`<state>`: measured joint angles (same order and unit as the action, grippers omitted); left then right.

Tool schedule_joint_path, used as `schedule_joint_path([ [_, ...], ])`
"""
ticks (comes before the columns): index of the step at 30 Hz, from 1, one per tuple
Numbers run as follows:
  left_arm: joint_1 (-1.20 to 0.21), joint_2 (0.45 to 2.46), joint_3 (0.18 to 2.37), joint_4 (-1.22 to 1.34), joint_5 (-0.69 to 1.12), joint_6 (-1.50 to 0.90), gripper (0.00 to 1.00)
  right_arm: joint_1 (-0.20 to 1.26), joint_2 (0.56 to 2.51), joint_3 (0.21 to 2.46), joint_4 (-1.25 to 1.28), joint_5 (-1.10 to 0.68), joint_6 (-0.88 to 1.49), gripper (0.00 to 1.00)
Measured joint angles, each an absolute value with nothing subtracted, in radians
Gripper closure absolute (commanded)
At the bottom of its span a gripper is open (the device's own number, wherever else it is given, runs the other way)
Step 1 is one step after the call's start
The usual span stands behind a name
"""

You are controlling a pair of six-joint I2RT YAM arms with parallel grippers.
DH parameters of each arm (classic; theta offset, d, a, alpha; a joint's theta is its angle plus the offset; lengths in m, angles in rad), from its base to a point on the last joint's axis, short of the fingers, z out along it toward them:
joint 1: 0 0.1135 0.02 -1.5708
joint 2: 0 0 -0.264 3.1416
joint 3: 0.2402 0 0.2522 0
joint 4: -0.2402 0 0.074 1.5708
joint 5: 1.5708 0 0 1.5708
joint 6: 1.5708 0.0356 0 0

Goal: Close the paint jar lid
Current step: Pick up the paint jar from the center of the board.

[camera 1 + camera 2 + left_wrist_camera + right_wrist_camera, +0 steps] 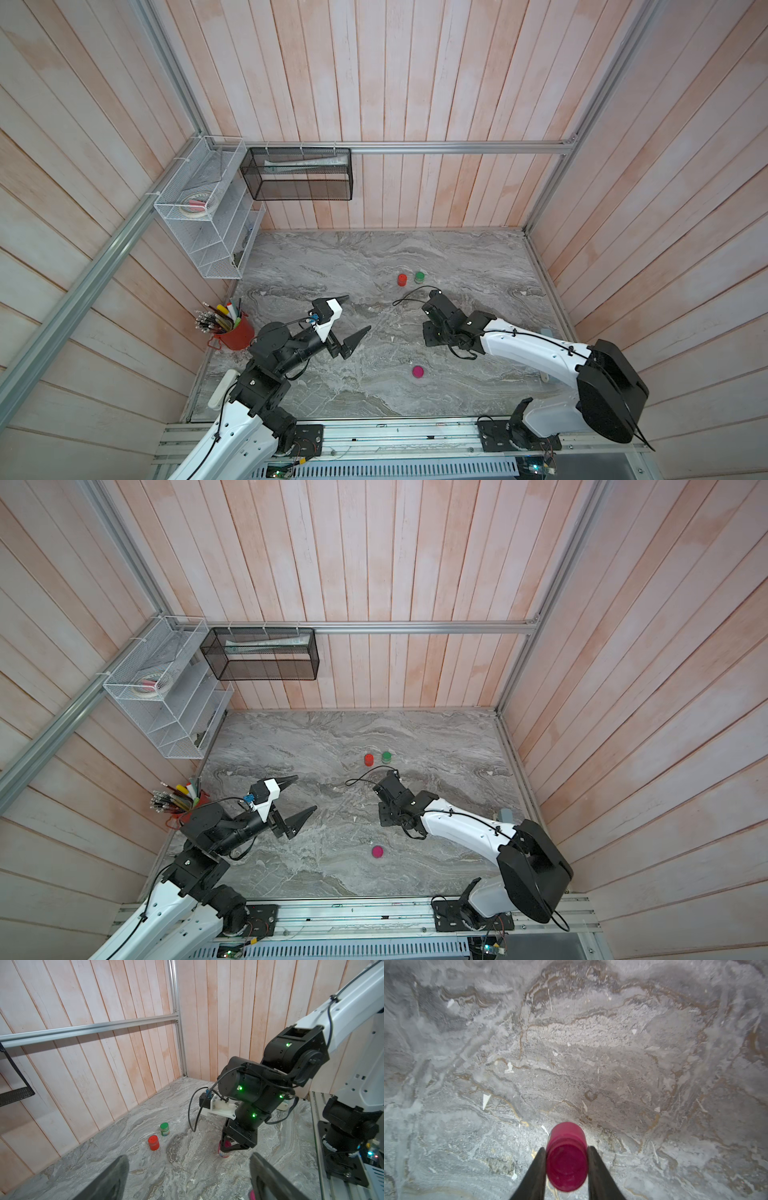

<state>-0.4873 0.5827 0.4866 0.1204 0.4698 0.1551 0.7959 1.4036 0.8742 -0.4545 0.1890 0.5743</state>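
1. Between the right jaws is the jar [566,1165], clenched from both sides just under its rim. The left wrist view shows it [224,1150] lifted, base off the tabletop [332,257]. The step in hand looks like bracing the jar for capping. The squeeze should be firm enough to resist a twist and must not tip the jar. The jaws sit high, so they may foul the lid's skirt, and a lower hold would be safer.
2. At that spot the jar is small, round and magenta, with its mouth open and magenta inside. A pale printed label wraps its lower part. It looks rigid, probably plastic.
3. Well apart from the jar, the left jaws are released. They are spread wide and empty above the tabletop, tips pointing toward the right jaws.
4. Between the two pairs of jaws, and back toward the arms' bases, the lid [418,371] lies flat, a magenta disc. I judge the left jaws should take it by its edge, carry it level over the mouth, seat it squarely, then turn.
5. Beyond the right jaws, away from the bases, a red jar [402,279] and a green jar [419,277] stand capped and clear of the work.
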Motion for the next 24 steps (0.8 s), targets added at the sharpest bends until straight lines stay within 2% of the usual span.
schedule_joint_path([
  [10,-0.478,0.847,0.558,0.345,0.464,0.261,0.08,0.711,1.378,1.082,-0.517,0.139,0.441,0.68],
  [17,-0.336,0.968,0.502,0.666,0.548,0.128,0.09,0.652,1.404,1.207,-0.543,0.080,0.346,0.68],
  [22,-0.319,1.028,0.427,0.793,0.616,0.091,0.13,0.646,1.444,1.285,-0.561,0.026,0.278,0.68],
  [24,-0.319,1.039,0.427,0.805,0.637,0.086,0.22,0.646,1.457,1.312,-0.573,0.011,0.255,0.68],
])
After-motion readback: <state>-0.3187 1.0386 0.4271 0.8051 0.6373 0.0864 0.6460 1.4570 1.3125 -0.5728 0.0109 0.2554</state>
